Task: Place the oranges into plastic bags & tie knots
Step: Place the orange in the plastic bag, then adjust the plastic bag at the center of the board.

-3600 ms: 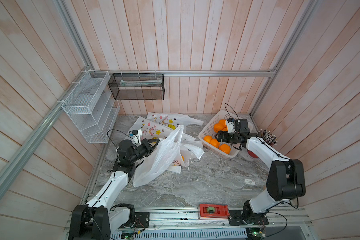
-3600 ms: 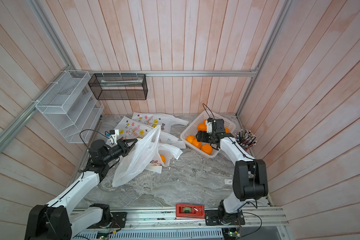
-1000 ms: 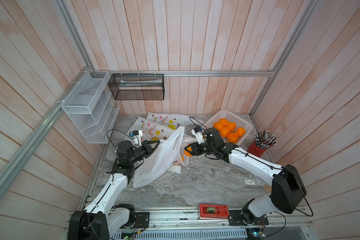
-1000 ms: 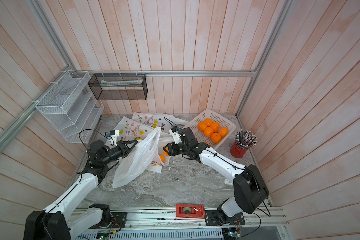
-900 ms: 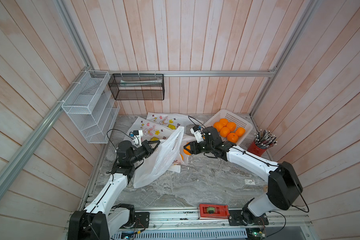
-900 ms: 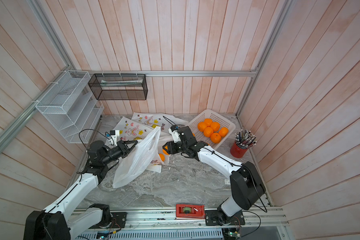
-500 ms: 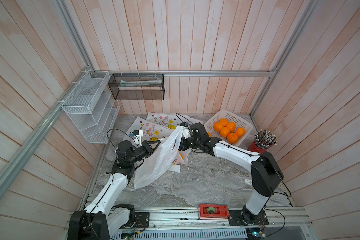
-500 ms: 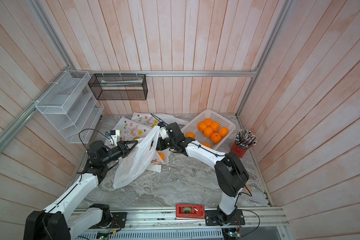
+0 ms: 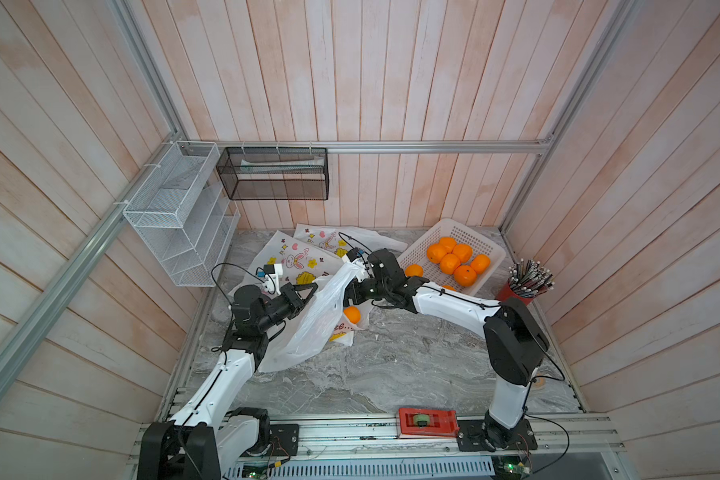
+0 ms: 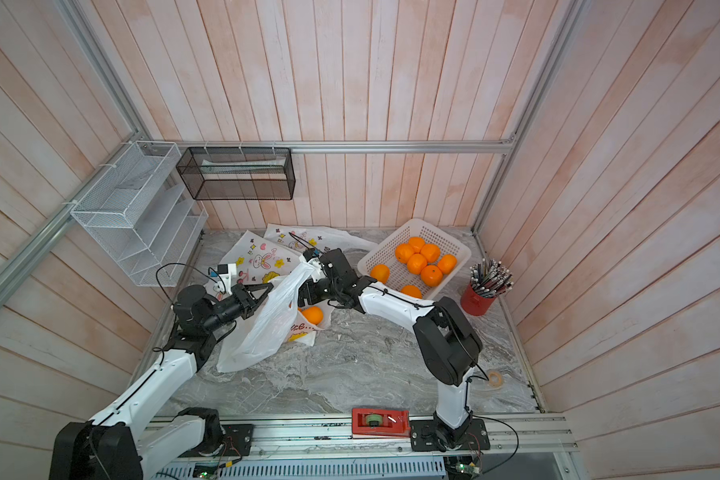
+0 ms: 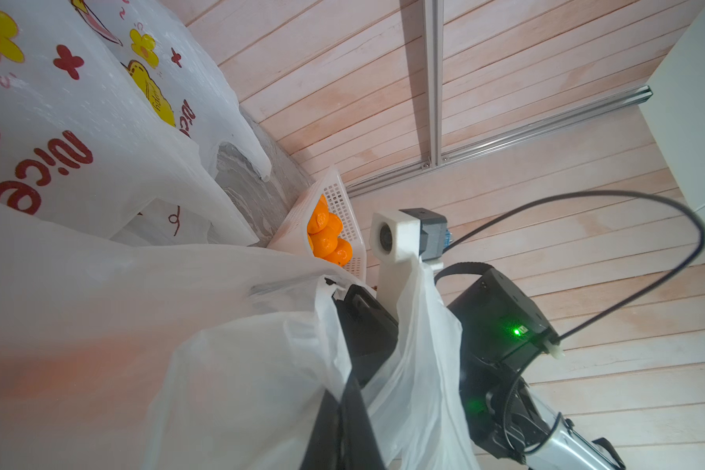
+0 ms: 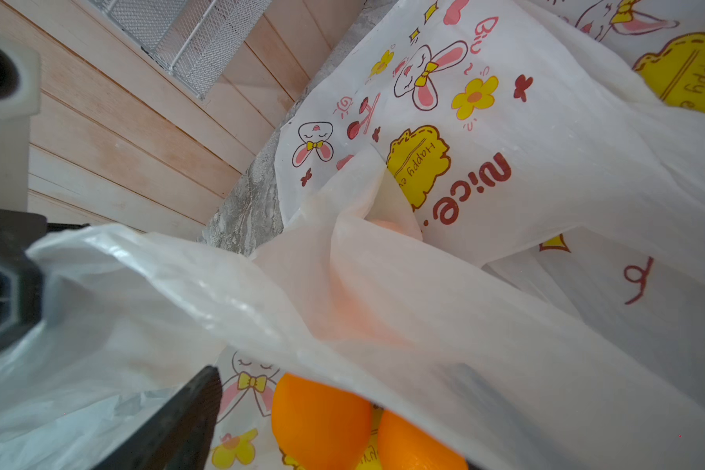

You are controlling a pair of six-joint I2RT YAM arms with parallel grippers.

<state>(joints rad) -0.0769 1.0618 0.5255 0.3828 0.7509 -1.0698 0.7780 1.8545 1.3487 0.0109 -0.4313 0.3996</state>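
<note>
Two oranges point(image 12: 318, 423) show in the right wrist view, lying on a printed bag point(image 12: 505, 162) just past the edge of the plain white bag point(image 9: 308, 332). Whether they are inside it I cannot tell.

In both top views the white bag hangs left of centre, its rim pinched tight in the closed left gripper point(image 9: 304, 293). One orange point(image 9: 352, 314) sits just right of it, and more wait in the basket point(image 9: 491, 253) at upper right.

The right gripper point(image 9: 348, 296) is at the bag's mouth, near the centre of the frame. Only one finger point(image 12: 172, 423) is visible and the film hides the rest, but it stands wide open and holds nothing.

To do this step well, the left arm should hold the rim high and taut. A handle point(image 11: 420, 325) looks draped over the right arm's camera mount point(image 11: 395, 252), so that arm had best back out slowly and straight, lest the thin film snag and pull loose.
</note>
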